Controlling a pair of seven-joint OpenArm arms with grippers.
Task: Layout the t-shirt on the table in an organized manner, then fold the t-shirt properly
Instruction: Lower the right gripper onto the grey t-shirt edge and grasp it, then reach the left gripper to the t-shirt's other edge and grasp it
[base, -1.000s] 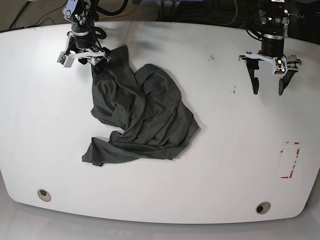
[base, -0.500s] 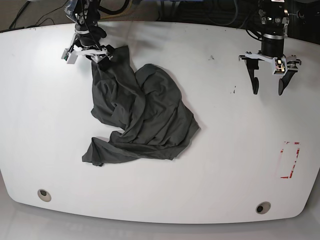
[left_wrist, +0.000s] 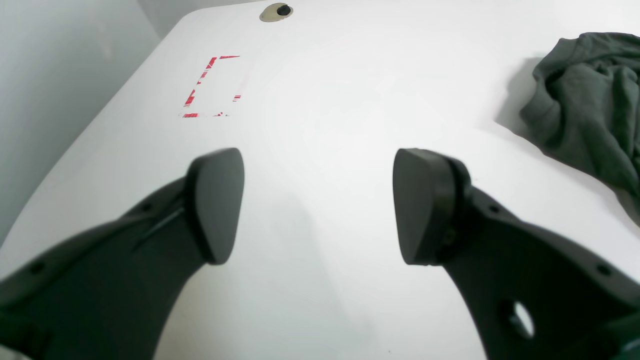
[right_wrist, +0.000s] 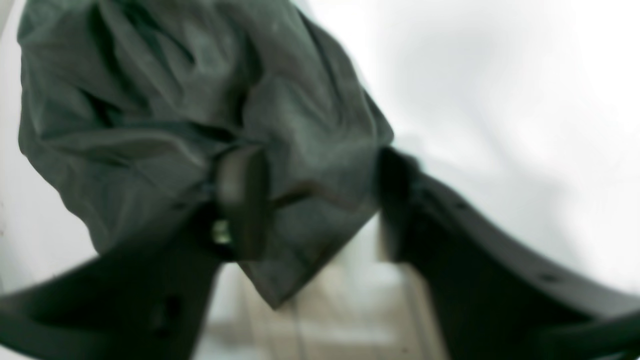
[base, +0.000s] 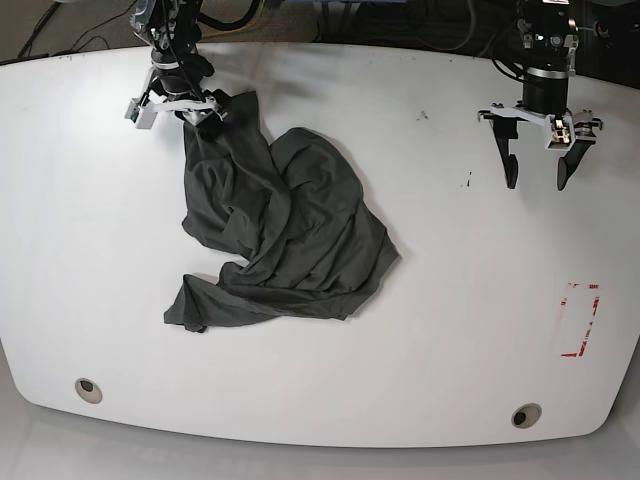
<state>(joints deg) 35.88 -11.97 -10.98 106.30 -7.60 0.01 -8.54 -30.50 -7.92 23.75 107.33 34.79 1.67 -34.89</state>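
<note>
Two grippers, left gripper (base: 537, 180) jaws apart over table (base: 420, 300), right gripper (right_wrist: 315, 200) straddling t-shirt (right_wrist: 165, 110), grip unclear.

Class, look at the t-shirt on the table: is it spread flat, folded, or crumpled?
Crumpled. The t-shirt lies bunched in wrinkled, overlapping folds on the table, neither spread flat nor neatly folded.

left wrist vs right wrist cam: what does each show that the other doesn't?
Left wrist only: the open left gripper over bare white glossy table, holding nothing, plus the red tape rectangle and a round grommet.

Right wrist only: the right gripper, blurred, with a hanging fold of fabric between its fingers; whether it is pinched is unclear.

Both: the wrinkled dark charcoal-grey t-shirt and the white tabletop.
</note>
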